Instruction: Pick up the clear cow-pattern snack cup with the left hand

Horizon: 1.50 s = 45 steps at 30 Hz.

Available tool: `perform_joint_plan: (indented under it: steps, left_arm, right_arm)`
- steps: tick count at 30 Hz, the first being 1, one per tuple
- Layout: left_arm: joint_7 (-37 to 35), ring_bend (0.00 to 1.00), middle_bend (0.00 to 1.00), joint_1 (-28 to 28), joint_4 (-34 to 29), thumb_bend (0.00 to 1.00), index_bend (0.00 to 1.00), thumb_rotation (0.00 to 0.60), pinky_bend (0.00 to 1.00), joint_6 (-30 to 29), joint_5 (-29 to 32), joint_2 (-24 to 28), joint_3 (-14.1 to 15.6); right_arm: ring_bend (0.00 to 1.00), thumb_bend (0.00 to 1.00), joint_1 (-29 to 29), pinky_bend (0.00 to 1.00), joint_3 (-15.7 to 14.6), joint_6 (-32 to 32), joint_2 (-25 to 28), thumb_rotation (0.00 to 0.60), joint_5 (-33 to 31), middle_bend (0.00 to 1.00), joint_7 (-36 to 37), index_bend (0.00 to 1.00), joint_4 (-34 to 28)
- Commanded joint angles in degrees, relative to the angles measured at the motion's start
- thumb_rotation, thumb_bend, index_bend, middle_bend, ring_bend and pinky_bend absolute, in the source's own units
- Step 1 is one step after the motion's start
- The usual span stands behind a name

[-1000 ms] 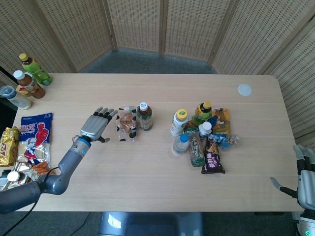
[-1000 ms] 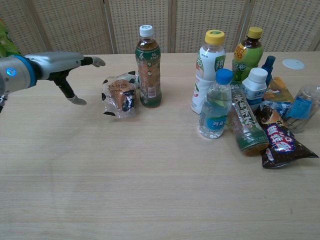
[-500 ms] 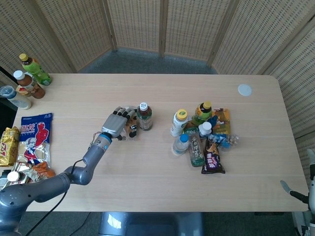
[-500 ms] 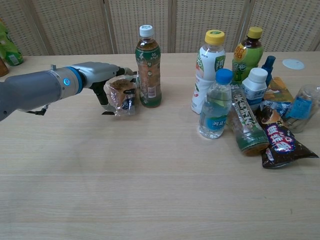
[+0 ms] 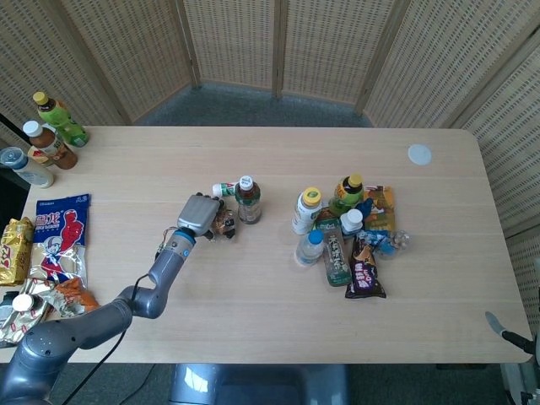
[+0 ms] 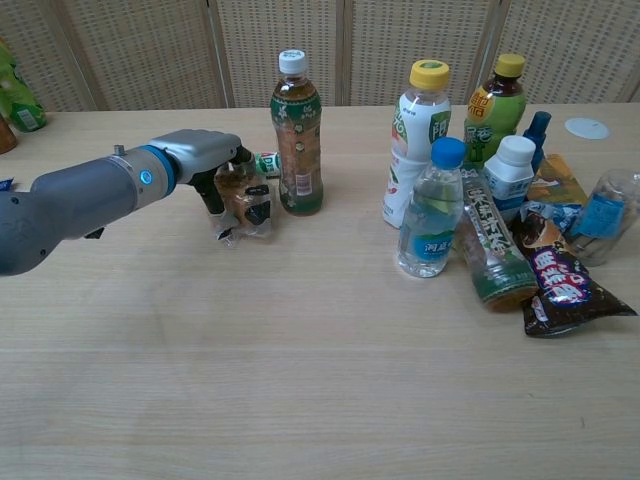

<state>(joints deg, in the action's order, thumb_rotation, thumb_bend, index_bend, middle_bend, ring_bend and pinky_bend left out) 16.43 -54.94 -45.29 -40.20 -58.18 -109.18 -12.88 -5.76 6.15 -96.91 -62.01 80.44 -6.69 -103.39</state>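
The left hand [image 5: 197,213] sits left of frame centre in the head view, fingers wrapped around the clear cow-pattern snack cup [image 6: 245,203]. The cup rests on the table [image 5: 253,287], just left of the brown tea bottle [image 6: 297,135]. In the chest view the same hand [image 6: 205,155] closes over the cup's top and left side. A small green-labelled item [image 5: 223,189] lies behind the cup. The right hand [image 5: 516,336] shows only as a fingertip at the lower right frame edge of the head view; its state cannot be determined. A cluster of bottles [image 5: 309,210] and snack packets [image 5: 365,270] stands right of centre.
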Motion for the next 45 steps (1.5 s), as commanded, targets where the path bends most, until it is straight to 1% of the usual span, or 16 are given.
perform_joint_plan:
  steps: [1,3,5,9,19,22,28,31,36,39,45]
  left_arm:
    - [-2.7,0.65,0.63,1.3,0.2,0.24,0.62,0.6,0.48,-2.1,-2.0,0.4,0.0]
    - [-4.4,0.65,0.63,2.1,-0.8,0.24,0.62,0.6,0.48,-3.5,-3.0,1.3,-0.2]
    - [-6.6,0.65,0.63,3.5,-3.1,0.24,0.62,0.6,0.48,-5.7,-4.5,3.1,-0.1]
    - [-9.6,0.65,0.63,7.0,-10.0,0.24,0.61,0.6,0.48,-11.2,-7.9,8.7,0.7]
    - [-14.1,0.64,0.62,17.5,-36.0,0.24,0.6,0.6,0.48,-25.1,-12.5,28.2,0.2]
    - [-14.9,0.64,0.62,19.9,-42.6,0.24,0.6,0.6,0.48,-27.8,-13.3,33.5,-0.1]
    - [-15.5,0.64,0.61,24.1,-53.2,0.24,0.6,0.6,0.47,-33.2,-15.0,42.3,-1.2]
    - [-15.6,0.64,0.61,26.0,-56.8,0.24,0.6,0.6,0.47,-35.4,-15.8,45.4,-1.3]
    - [-16.7,0.63,0.61,27.4,-59.2,0.24,0.6,0.6,0.46,-37.2,-16.9,48.0,-1.9]
    - [-16.7,0.63,0.61,27.2,-59.4,0.24,0.6,0.6,0.46,-37.0,-17.2,48.4,-2.3]
    - [-16.3,0.63,0.61,25.8,-58.8,0.24,0.6,0.6,0.46,-35.8,-16.9,47.4,-3.4]
  right_arm:
    - [0.0,0.15,0.1,0.0,0.1,0.1,-0.1,0.526,0.2,0.0,0.1,0.0,0.1]
    - [0.0,0.15,0.3,0.0,0.2,0.3,-0.2,0.523,0.3,0.0,0.1,0.0,0.2]
    - [0.0,0.15,0.5,0.0,0.3,0.6,-0.3,0.519,0.4,0.0,0.2,0.0,0.4]
    - [0.0,0.15,0.9,0.0,0.5,1.2,-0.6,0.527,0.7,0.0,0.6,0.0,0.9]
    - [0.0,0.15,2.1,0.0,0.4,2.9,-2.0,0.523,1.6,0.0,1.2,0.0,1.8]
    - [0.0,0.15,2.3,0.0,0.3,3.2,-2.5,0.523,2.0,0.0,1.7,0.0,2.3]
    - [0.0,0.15,2.7,0.0,0.3,3.7,-3.0,0.524,2.7,0.0,2.7,0.0,3.2]
    - [0.0,0.15,3.1,0.0,0.3,4.2,-3.4,0.522,2.9,0.0,3.1,0.0,3.5]
    - [0.0,0.15,3.5,0.0,0.3,4.4,-3.8,0.524,3.3,0.0,2.9,0.0,3.5]
    - [0.0,0.15,3.5,0.0,0.4,4.3,-3.9,0.524,3.2,0.0,2.7,0.0,3.3]
    - [0.0,0.15,3.5,0.0,0.6,4.3,-3.7,0.522,2.7,0.0,2.3,0.0,3.1]
